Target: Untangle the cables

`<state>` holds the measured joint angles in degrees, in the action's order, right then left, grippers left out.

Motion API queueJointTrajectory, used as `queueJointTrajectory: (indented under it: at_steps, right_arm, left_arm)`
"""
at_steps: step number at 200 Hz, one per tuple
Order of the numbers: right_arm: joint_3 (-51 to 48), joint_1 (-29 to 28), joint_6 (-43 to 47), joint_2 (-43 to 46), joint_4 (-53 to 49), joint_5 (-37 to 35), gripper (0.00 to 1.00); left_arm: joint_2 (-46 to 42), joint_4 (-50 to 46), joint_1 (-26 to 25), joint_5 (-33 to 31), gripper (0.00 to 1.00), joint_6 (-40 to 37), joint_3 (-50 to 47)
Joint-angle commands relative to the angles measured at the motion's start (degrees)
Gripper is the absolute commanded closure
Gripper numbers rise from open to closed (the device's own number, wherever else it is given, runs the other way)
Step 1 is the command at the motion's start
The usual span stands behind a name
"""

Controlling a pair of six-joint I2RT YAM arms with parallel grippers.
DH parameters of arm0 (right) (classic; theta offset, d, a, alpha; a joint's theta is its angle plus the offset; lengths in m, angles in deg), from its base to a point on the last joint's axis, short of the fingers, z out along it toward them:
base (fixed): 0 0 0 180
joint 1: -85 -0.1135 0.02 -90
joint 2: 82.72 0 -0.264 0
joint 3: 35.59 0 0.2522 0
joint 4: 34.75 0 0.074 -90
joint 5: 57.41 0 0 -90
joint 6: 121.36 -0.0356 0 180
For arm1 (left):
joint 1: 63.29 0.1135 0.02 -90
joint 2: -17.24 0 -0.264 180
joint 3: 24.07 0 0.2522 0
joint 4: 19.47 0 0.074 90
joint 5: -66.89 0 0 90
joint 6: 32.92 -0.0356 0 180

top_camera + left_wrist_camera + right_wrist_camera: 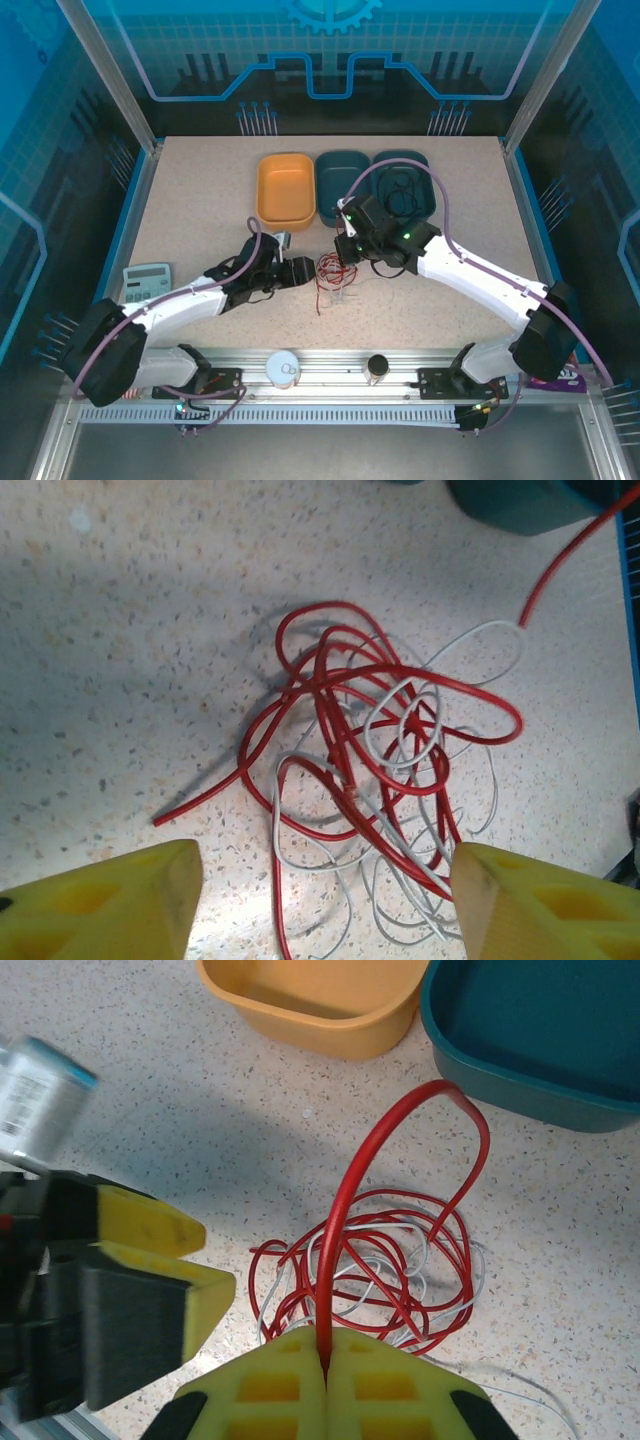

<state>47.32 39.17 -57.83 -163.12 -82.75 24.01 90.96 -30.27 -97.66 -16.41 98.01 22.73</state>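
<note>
A red cable (328, 277) and a pale white cable (276, 830) lie tangled in one loose heap mid-table. My right gripper (327, 1355) is shut on a strand of the red cable (345, 1200), which arches up from the heap toward the bins. The white cable (481, 1266) loops through the red coils. My left gripper (325, 900) is open and hovers just left of the heap, with nothing between its yellow fingers (110, 900). In the top view the left gripper (300, 270) and right gripper (348, 255) flank the heap. A black cable (400, 195) lies in the right teal bin.
An orange bin (262, 190) and two teal bins (343, 155) (400, 155) stand in a row behind the heap. A calculator (148, 277) lies at the left. A small silver box (280, 240) sits beside the left wrist. A white lid (283, 368) and dark cylinder (377, 366) rest on the front rail.
</note>
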Motion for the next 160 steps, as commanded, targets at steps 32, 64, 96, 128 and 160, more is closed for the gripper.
queueJointTrajectory:
  at_steps: [32, 64, 96, 128, 160]
  right_arm:
    - [3.4, -1.3, 1.7, 3.0, -0.6, 0.4, 1.00]
    - [4.2, -1.7, 2.4, 4.4, -3.0, -1.9, 1.00]
    - [5.1, -1.7, 3.1, 6.7, -5.7, -5.1, 1.00]
    - [8.7, -1.7, 5.5, 9.0, -8.7, -7.7, 1.00]
    - [12.7, -1.7, 8.0, 10.9, -8.7, -7.2, 1.00]
  left_arm:
    - [6.9, 2.8, -0.4, -1.1, 0.61, 2.5, 3.5]
    - [8.4, 4.6, -0.5, -0.8, 0.74, 3.4, 4.1]
    - [8.0, 3.6, -0.4, -2.7, 0.82, 3.3, 3.8]
    - [6.3, 3.5, -0.5, -3.0, 0.79, 2.8, 3.0]
    - [3.6, 2.8, -0.5, -3.7, 0.76, 1.8, 2.7]
